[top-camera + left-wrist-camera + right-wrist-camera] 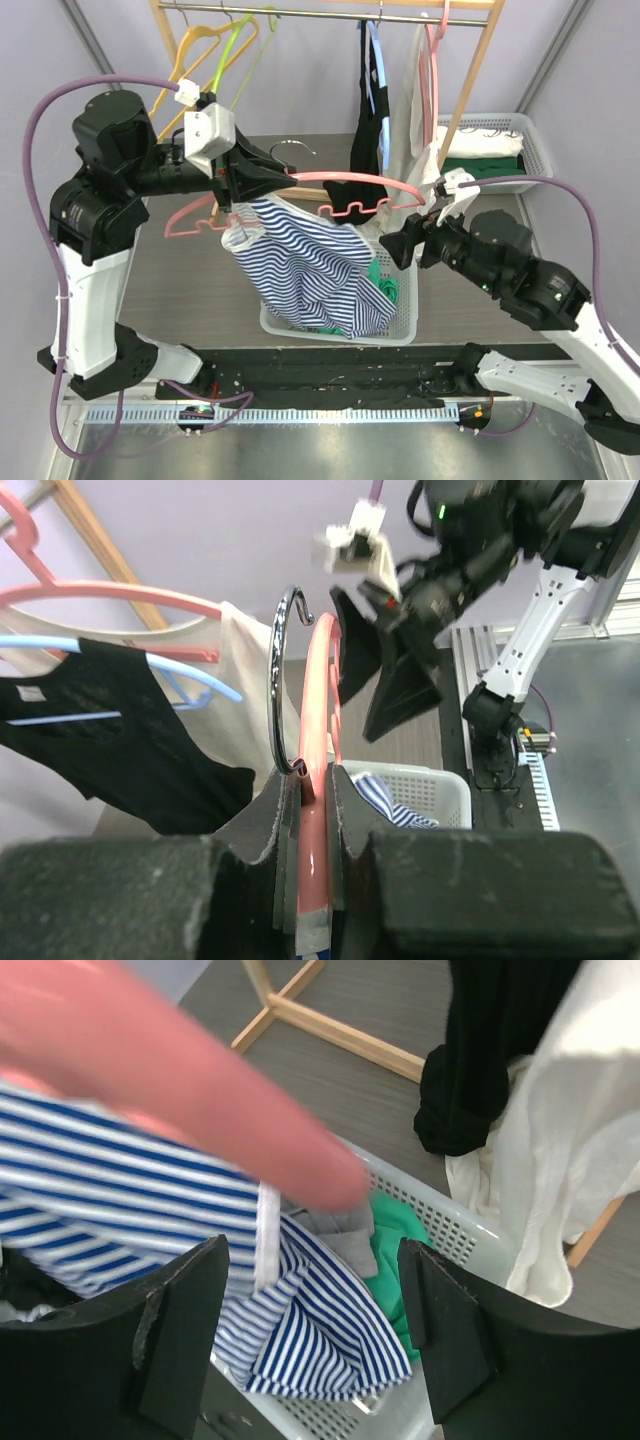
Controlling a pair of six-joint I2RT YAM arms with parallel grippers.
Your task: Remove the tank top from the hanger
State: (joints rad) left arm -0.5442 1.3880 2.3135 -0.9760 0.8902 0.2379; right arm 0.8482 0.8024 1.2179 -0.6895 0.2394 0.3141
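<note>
1. The left claw [312, 800] is clamped tight on the neck of the pink hanger [350, 180], just under its steel hook [280, 680], and holds it up over the counter [190, 290].
2. The striped tank top [310, 270] hangs from the hanger's left shoulder. Most of its cloth sags down into the white basket [405, 335] below. I judge it only half off.
3. The right claw [310, 1330] stands wide open near the hanger's right end, gripping nothing. The striped top hangs beyond its fingertips but is not pinched.
4. The worst risk is a snag. The hanger's lower bar has notches, and a pull at the wrong angle could lock the remaining strap in one.
5. A hard tug could also twist the hanger in the left claw, because it is held at one narrow spot.
6. The right claw sits near the white garment [425, 150] on the rail. A careless reach might grab that instead.
7. If the top slides free sideways, it could spill over the basket rim onto the counter.
</note>
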